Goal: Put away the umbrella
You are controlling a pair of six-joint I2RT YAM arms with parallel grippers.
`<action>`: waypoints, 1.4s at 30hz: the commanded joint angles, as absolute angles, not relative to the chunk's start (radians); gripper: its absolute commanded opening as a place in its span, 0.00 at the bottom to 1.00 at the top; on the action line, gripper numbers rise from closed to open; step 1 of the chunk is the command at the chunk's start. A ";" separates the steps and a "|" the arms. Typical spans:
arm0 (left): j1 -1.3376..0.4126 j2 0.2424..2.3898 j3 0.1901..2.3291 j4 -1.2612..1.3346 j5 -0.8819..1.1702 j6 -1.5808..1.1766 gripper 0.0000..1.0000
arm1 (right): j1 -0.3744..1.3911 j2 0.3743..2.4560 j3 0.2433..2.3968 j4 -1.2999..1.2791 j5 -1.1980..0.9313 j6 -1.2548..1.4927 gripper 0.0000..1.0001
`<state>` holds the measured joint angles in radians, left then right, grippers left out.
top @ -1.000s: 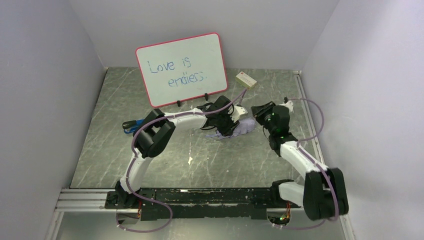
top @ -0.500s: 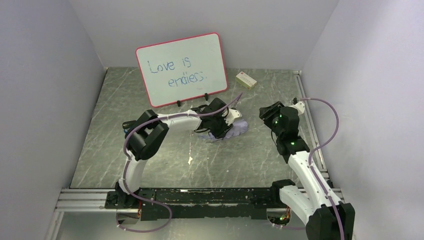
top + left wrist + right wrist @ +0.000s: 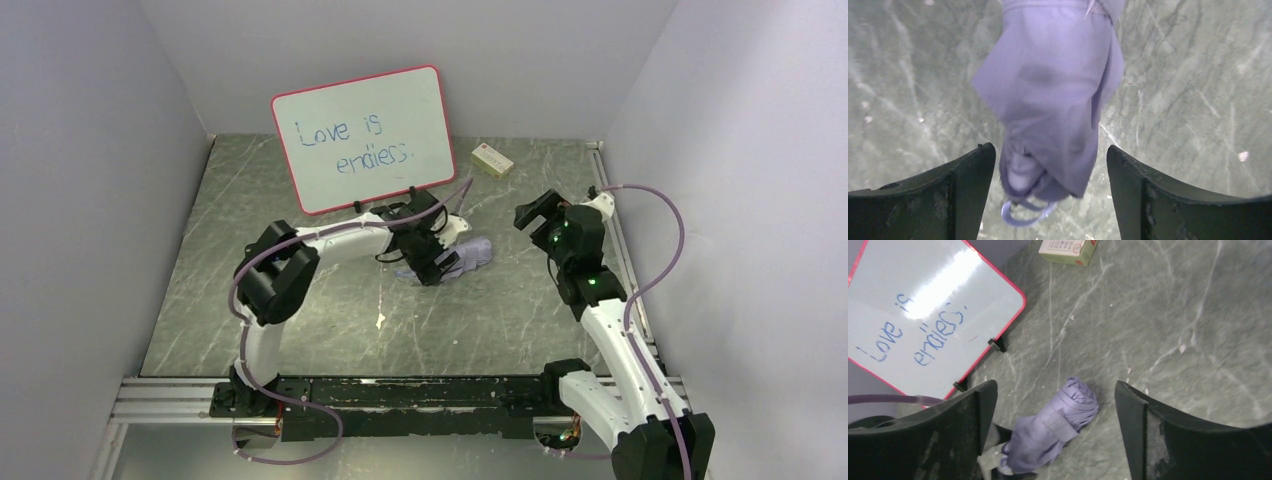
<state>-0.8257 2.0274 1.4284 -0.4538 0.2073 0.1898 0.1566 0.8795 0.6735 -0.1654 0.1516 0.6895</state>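
The umbrella (image 3: 468,255) lies folded on the grey table, a rolled pale lavender bundle with its closure strap (image 3: 1064,424) wrapped round it. My left gripper (image 3: 432,264) is low over its handle end and open. In the left wrist view the fingers stand either side of the umbrella (image 3: 1048,95), apart from the fabric, and the wrist loop (image 3: 1023,218) hangs between them. My right gripper (image 3: 530,214) is raised to the right of the bundle, open and empty. In the right wrist view the umbrella (image 3: 1055,427) lies well below the right gripper (image 3: 1055,386).
A red-framed whiteboard (image 3: 365,135) stands just behind the left arm, its feet close to the umbrella. A small cardboard box (image 3: 492,160) lies at the back right. A white scrap (image 3: 381,320) is on the table in front. Walls close in both sides.
Both grippers have opened and let go of the umbrella. The right arm has pulled back to the right and risen. The left arm has shifted slightly left; the umbrella rests on the table.
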 commanded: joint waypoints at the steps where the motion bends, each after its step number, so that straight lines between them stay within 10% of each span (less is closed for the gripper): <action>1: -0.817 1.879 1.444 -0.474 0.155 0.156 0.86 | 0.153 0.878 0.742 -0.226 0.175 0.642 0.99; 20: -0.779 0.979 0.912 -0.197 -0.495 -0.257 0.96 | 0.154 0.900 0.965 -0.405 0.106 0.321 1.00; 42: -0.779 0.686 0.759 -0.351 -0.870 -0.223 0.95 | 0.154 0.792 0.940 -0.397 0.179 0.229 1.00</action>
